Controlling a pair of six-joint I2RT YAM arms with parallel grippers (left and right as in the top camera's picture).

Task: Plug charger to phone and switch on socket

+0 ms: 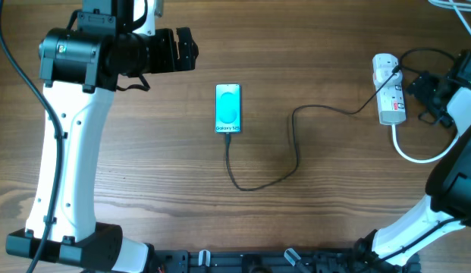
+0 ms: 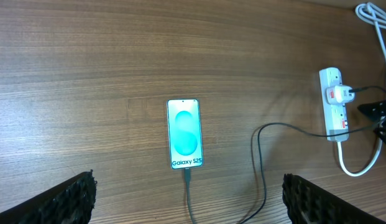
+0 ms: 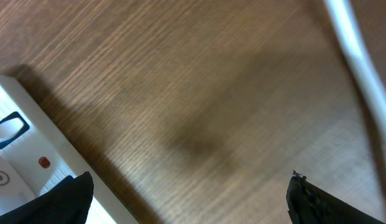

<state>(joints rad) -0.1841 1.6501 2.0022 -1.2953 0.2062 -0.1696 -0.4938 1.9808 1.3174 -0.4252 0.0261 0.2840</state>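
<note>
The phone [image 1: 228, 108] lies face up mid-table with a cyan screen; it also shows in the left wrist view [image 2: 184, 133]. The thin black charger cable [image 1: 296, 144] runs from the phone's near end in a loop to the white socket strip [image 1: 390, 98] at the right, where a white adapter [image 2: 336, 94] sits plugged in. The connector [image 2: 188, 175] sits in the phone's port. My left gripper [image 1: 182, 50] is open and empty, up left of the phone. My right gripper [image 1: 421, 95] is open and empty, just right of the socket [image 3: 18, 155].
The socket's thick white cord [image 1: 417, 155] curves toward the right arm. More white cord [image 2: 373, 15] lies at the far right corner. The table is brown wood.
</note>
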